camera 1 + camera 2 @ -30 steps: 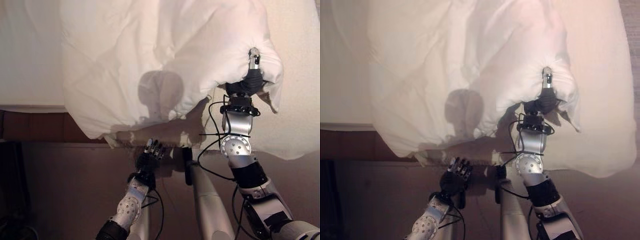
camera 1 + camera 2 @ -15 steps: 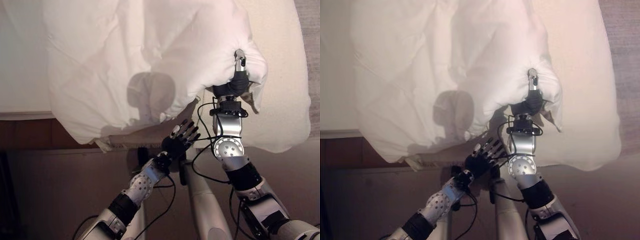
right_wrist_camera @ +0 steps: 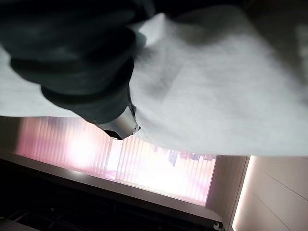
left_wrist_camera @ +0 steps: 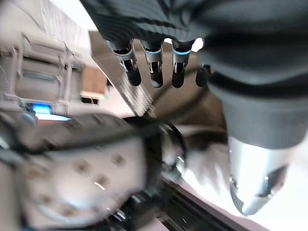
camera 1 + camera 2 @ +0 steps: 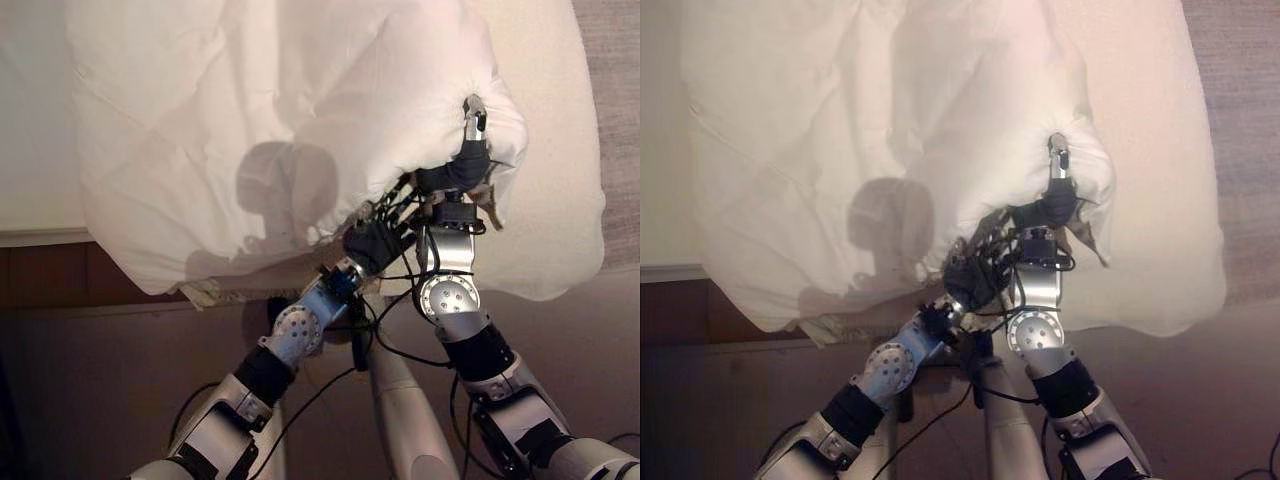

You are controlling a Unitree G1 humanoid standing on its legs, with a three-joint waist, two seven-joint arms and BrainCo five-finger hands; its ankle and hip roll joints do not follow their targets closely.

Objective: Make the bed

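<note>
Mid-spread: right hand (image 5: 468,165) clamped on duvet (image 5: 250,130) edge; left hand (image 5: 375,240) just beside, fingers apparently relaxed. Next: second grip.

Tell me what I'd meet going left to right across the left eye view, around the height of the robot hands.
Bare mattress sheet → bunched white duvet → left robot hand, reaching up under the duvet's edge → right robot hand, pinching a fold of the duvet → bare mattress sheet → grey carpet.
</note>
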